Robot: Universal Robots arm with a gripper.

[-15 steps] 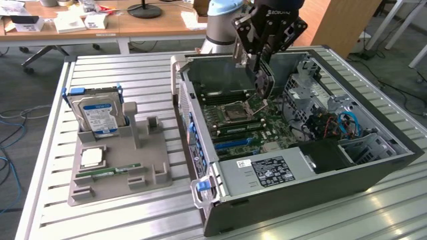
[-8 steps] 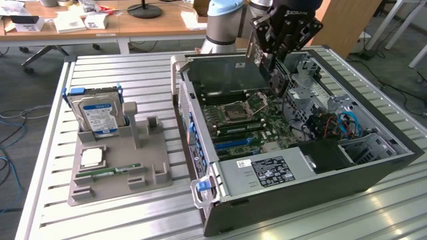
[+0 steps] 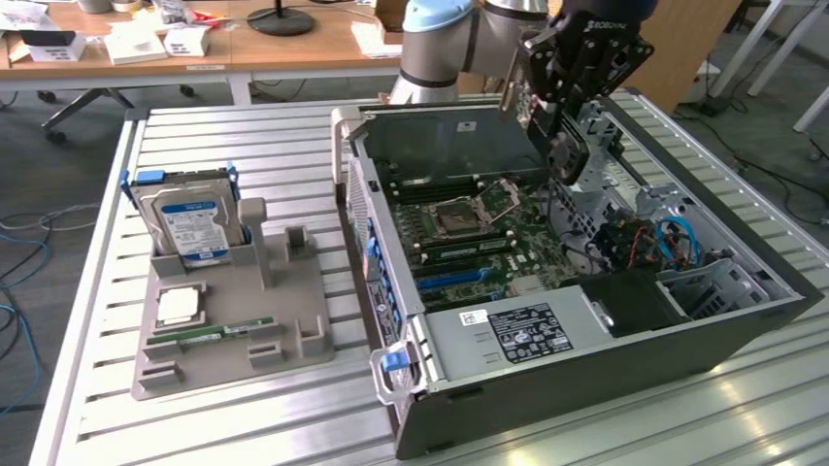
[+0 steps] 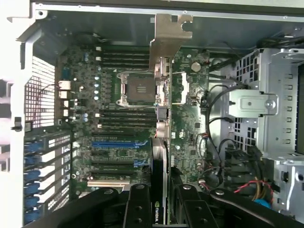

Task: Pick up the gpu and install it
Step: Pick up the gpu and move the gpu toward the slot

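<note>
Gripper [image 4: 160, 187] is partly closed, clamped on the gpu [image 4: 160, 156]. I see the card edge-on between the two fingers [image 4: 137, 209], both pressing on its faces. Silvery bracket [image 4: 170, 35] is at the end farthest from the fingers.

Exterior view: gripper [image 3: 565, 131] is over the open computer case [image 3: 725, 320], with the gpu [image 3: 568, 163] hanging straight down from the fingertips, above the motherboard [image 3: 480, 243]. It's not seated in any slot.

Beyond the fingers, past the card's edge, I've got the motherboard [image 4: 118, 123]. The CPU socket [image 4: 137, 88] and the blue slot [image 4: 114, 144] are both off to the same side of the card. Drive cage [image 4: 266, 109] and cabling are on the other side.

Well away from the fingers, outside the case: grey fixture tray [image 3: 233, 340] with the hard drive [image 3: 188, 223] standing upright in it and the green memory stick [image 3: 214, 333] lying flat.
</note>
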